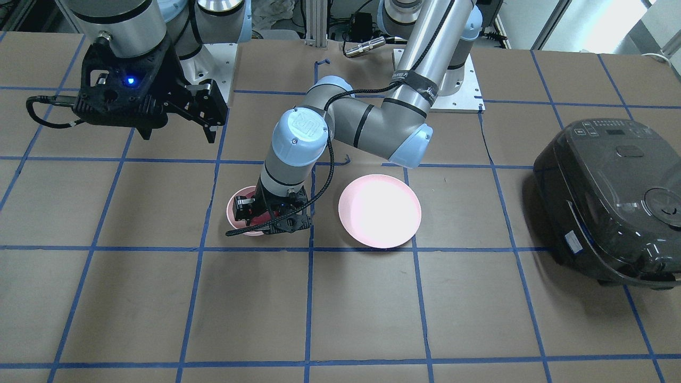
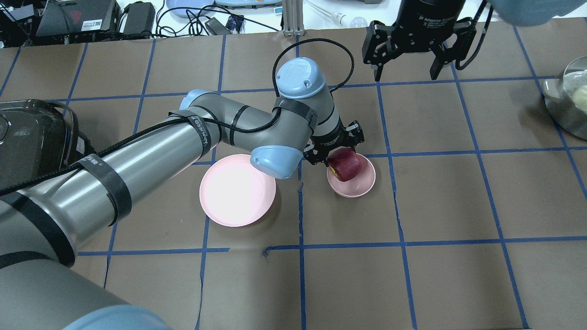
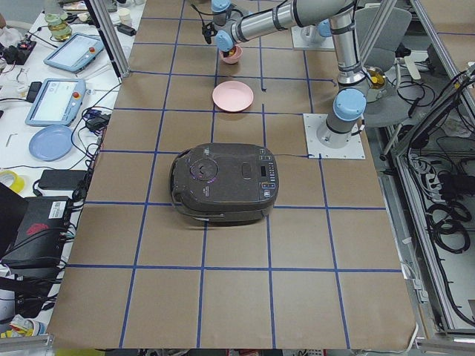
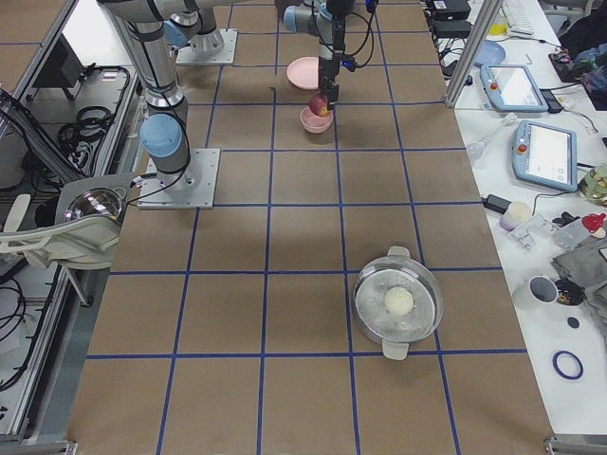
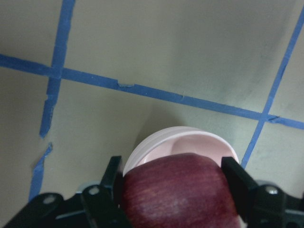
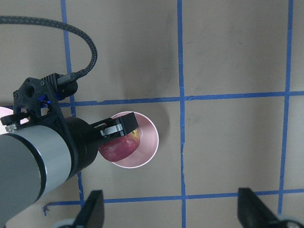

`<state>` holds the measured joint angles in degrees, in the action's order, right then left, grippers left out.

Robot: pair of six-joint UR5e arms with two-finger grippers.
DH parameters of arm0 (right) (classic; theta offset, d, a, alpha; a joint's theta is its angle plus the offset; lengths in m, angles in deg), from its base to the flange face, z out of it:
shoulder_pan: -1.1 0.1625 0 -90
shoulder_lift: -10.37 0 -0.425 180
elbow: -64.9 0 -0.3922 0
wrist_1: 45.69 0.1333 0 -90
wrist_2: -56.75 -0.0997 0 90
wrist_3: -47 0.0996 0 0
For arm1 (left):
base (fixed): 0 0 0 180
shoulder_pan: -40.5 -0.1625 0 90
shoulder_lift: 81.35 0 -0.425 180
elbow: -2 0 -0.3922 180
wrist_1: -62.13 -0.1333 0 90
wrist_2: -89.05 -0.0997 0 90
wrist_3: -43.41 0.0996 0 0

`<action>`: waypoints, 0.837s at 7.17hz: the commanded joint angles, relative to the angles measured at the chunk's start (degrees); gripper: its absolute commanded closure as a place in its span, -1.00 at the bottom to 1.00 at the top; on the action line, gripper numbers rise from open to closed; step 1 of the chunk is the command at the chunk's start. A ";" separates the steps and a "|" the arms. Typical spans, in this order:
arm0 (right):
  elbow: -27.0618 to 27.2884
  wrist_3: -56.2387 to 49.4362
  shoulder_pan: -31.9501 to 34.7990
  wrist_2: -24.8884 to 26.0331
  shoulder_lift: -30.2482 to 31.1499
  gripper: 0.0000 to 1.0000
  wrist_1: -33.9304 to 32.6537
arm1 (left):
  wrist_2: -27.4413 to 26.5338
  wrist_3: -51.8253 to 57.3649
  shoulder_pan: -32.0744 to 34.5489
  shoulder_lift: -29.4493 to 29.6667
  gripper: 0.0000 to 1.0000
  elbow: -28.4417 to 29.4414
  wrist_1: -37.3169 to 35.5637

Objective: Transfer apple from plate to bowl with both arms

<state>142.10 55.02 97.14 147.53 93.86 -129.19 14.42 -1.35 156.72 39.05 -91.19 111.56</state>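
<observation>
The left gripper [image 2: 338,152] reaches down over the small pink bowl [image 2: 360,185], its fingers [image 5: 113,183] closed on either side of the dark red apple [image 2: 344,165]. The apple is held above the bowl, over its rim. The flat pink plate [image 2: 237,190] lies on the bench [image 2: 449,197] just beside the bowl, on the robot's left of it. The right gripper [image 2: 407,73] hangs above the bench, well apart from the bowl, fingers spread wide and holding nothing. A dark rice cooker [image 1: 606,202] stands at the robot's left end of the bench.
</observation>
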 commanded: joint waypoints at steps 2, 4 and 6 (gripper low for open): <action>-0.12 -0.10 0.12 0.62 0.18 -1.00 0.01 | -0.26 -0.33 0.49 0.36 -0.80 -0.06 -0.03; -0.12 -0.10 0.12 0.45 0.10 -1.00 -0.43 | -0.52 0.46 0.58 -1.48 -1.00 -0.23 -0.03; -0.04 0.16 0.12 0.54 0.01 -1.00 -1.66 | -6.53 10.31 -1.42 -5.15 -1.00 -1.63 1.71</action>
<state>142.00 55.06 97.25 148.02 93.92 -130.41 12.32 2.24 156.71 36.27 -91.90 112.13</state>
